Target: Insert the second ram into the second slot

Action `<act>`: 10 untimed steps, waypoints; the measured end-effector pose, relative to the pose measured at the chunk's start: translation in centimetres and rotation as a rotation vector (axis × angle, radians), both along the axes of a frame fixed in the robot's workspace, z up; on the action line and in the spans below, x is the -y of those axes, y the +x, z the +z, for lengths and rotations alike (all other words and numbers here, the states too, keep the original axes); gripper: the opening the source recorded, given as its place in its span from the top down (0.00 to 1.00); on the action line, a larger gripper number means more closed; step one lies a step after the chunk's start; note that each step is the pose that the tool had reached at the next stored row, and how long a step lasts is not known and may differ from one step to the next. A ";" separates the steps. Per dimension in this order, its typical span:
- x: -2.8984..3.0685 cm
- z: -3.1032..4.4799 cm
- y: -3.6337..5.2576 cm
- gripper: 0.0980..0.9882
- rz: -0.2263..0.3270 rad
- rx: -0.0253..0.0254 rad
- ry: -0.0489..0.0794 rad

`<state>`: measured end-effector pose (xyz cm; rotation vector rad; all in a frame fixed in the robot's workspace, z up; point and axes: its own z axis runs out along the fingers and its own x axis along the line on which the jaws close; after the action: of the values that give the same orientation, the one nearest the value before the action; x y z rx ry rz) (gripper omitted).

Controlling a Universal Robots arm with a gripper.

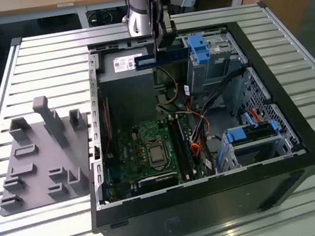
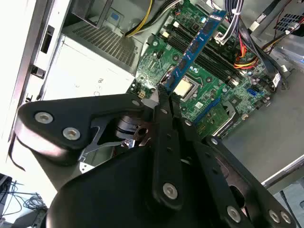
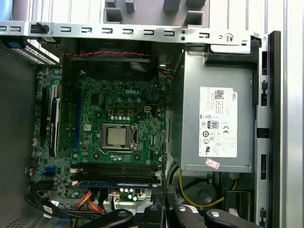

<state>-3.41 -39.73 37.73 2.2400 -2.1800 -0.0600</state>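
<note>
The gripper [image 1: 163, 48] hangs top centre in the exterior view, pinching the second ram [image 1: 164, 58] level above the open case [image 1: 216, 200] and its motherboard [image 1: 141, 146]. Its fingertips [image 2: 163, 100] clamp the stick near the middle, so a square, untwisted descent looks essential. In the first wrist view the case [image 3: 142, 32] holds motherboard [image 3: 118, 102], dark memory slots [image 3: 116, 170] and power supply [image 3: 216, 71].

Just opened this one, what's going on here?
The robot arm's hand is shut on the second ram, a blue memory stick. It holds the stick in the air over the open computer case, clear of the motherboard. The stick is not yet seated in any slot.
</note>
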 end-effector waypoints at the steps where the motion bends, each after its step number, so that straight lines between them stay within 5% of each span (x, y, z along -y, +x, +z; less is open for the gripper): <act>1: 0.00 0.00 0.00 0.96 0.000 0.0000 0.000; 8: 0.08 0.00 0.00 0.96 0.000 0.0000 0.000; 10: 1.01 0.00 0.00 0.96 0.000 0.0000 -0.005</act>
<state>-3.41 -40.74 37.73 2.2373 -2.1777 -0.0544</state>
